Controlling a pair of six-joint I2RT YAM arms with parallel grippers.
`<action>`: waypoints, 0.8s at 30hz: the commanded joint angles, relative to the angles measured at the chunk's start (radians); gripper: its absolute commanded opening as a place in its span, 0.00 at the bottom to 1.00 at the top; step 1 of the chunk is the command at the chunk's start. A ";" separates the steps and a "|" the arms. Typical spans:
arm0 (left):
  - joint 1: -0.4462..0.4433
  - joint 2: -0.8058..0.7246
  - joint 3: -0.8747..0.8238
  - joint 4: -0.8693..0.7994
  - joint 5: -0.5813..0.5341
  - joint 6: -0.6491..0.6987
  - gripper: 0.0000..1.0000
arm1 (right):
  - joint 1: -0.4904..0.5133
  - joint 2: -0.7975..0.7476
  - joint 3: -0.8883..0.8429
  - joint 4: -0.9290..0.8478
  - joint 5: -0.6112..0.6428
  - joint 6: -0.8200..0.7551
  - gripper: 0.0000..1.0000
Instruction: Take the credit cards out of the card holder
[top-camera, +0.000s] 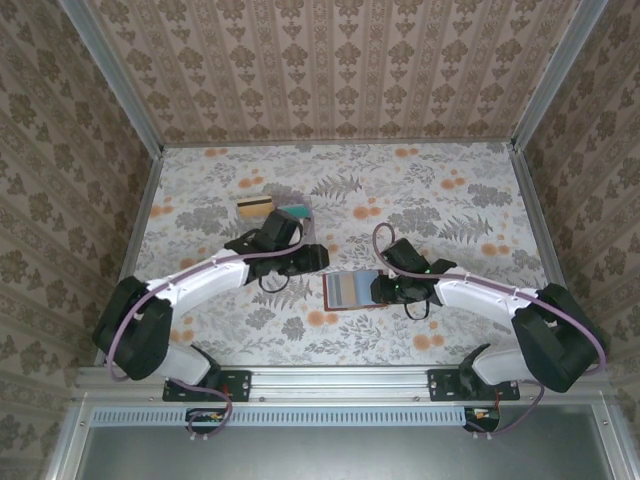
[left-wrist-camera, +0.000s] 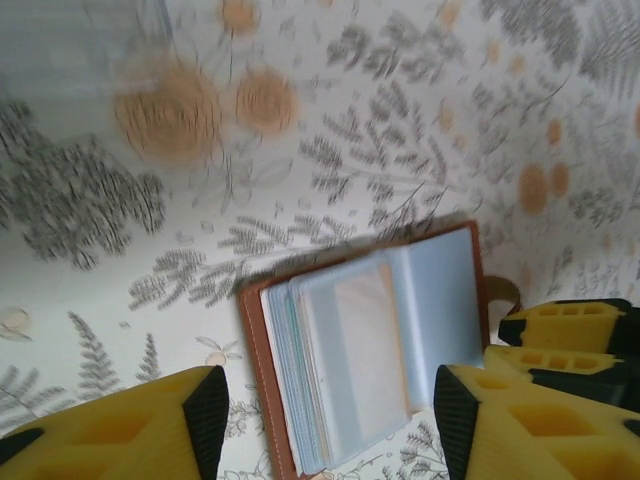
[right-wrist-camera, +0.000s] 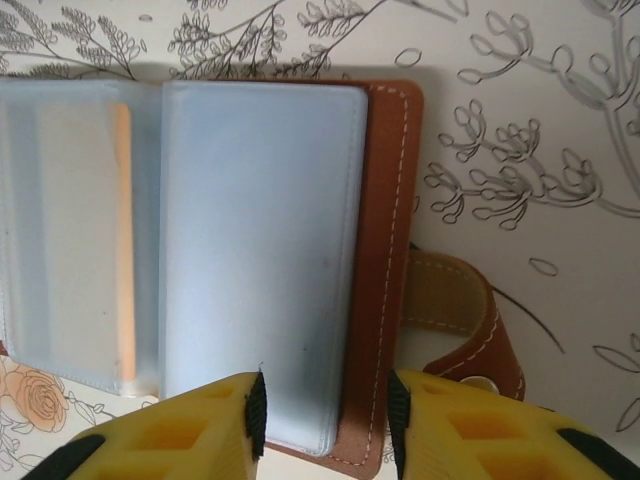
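Note:
The brown card holder (top-camera: 350, 290) lies open on the flowered table, its clear blue-grey sleeves (right-wrist-camera: 260, 250) fanned out. A pale card with an orange edge (right-wrist-camera: 122, 240) sits inside one sleeve. My left gripper (left-wrist-camera: 330, 420) hovers open over the holder (left-wrist-camera: 370, 350), its pads wide apart on either side of the sleeves. My right gripper (right-wrist-camera: 326, 415) stands open with a narrow gap, straddling the holder's right-hand leather edge near the corner. In the top view the left gripper (top-camera: 315, 258) is just left of the holder and the right gripper (top-camera: 385, 290) is at its right edge.
A gold card (top-camera: 255, 205) and a teal card (top-camera: 296, 213) lie in a clear plastic tray behind the left arm. The holder's snap strap (right-wrist-camera: 470, 320) curls out to the right. The right gripper's yellow fingers (left-wrist-camera: 565, 330) show beside the holder in the left wrist view.

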 joint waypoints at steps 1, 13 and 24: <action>-0.034 0.050 -0.002 0.069 0.037 -0.095 0.58 | 0.022 0.022 -0.019 0.034 0.023 0.044 0.37; -0.082 0.193 0.000 0.139 0.144 -0.116 0.46 | 0.056 0.077 -0.027 0.071 0.026 0.088 0.31; -0.089 0.239 0.024 0.107 0.149 -0.099 0.44 | 0.061 0.077 -0.029 0.070 0.027 0.091 0.31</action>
